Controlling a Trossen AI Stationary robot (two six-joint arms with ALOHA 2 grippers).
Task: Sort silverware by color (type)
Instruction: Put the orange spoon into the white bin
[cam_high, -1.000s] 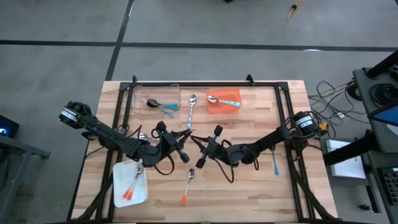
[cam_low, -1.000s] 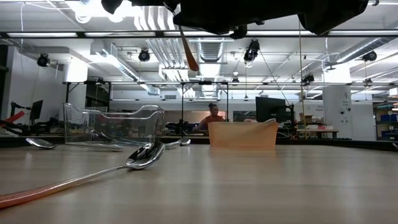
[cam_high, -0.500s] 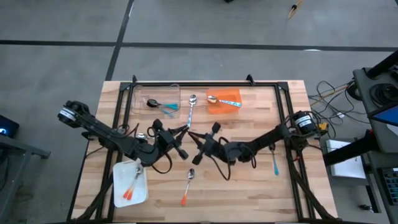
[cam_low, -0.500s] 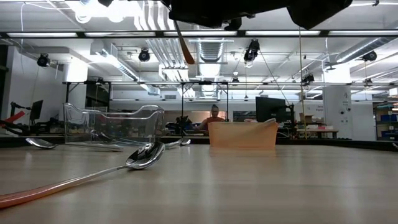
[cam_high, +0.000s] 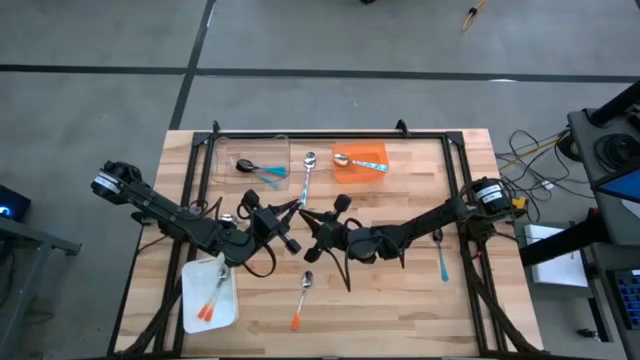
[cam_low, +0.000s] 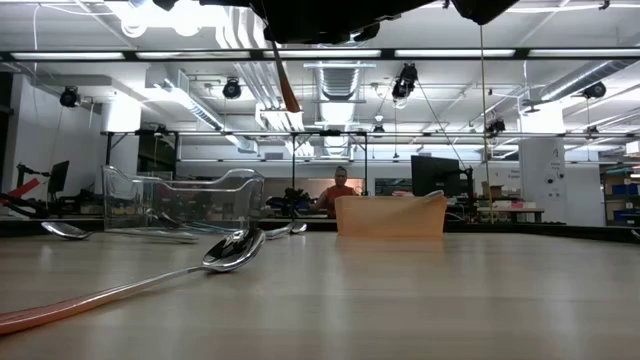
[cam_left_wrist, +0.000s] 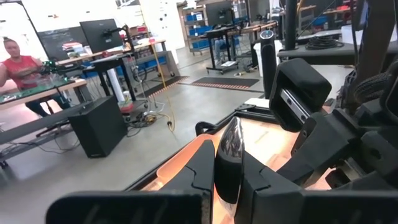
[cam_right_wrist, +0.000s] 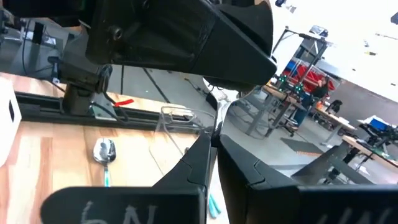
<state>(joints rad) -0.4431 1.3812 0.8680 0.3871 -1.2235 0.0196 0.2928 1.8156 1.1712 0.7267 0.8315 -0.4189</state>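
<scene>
A spoon with a silver bowl (cam_left_wrist: 232, 152) and an orange handle (cam_low: 286, 88) is held high above the table's middle. My left gripper (cam_high: 292, 226) and my right gripper (cam_high: 310, 226) both point level and meet tip to tip there, each shut. The handle slants down below the grippers with its lower end free. More silverware lies about. An orange-handled spoon (cam_high: 302, 298) is near the front. A light-blue-handled spoon (cam_high: 308, 175) is at the back and another (cam_high: 442, 262) at the right. My left gripper pinches the spoon between its two fingers just below the bowl (cam_left_wrist: 229, 186), coming level from the table's left. The bowl stands up past the fingertips, edge-on. The spoon is lifted clear of the table. My right gripper comes level from the table's right, its shut fingertips (cam_right_wrist: 205, 149) right at the left gripper's. A thin strip (cam_right_wrist: 217, 123) shows at their ends. Which part of the spoon it is cannot be told.
At the back stand a clear bin (cam_high: 222, 150) with a teal-handled spoon (cam_high: 258, 168) and an orange bin (cam_high: 372, 152) with a blue-handled spoon. A white tray (cam_high: 190, 300) with orange-handled spoons lies front left. A person sits in the room beyond the table.
Both grippers have gone together a little toward the table's left and far edge, carrying the spoon along. The right gripper has rolled somewhat. The handle still slants down free below them.
</scene>
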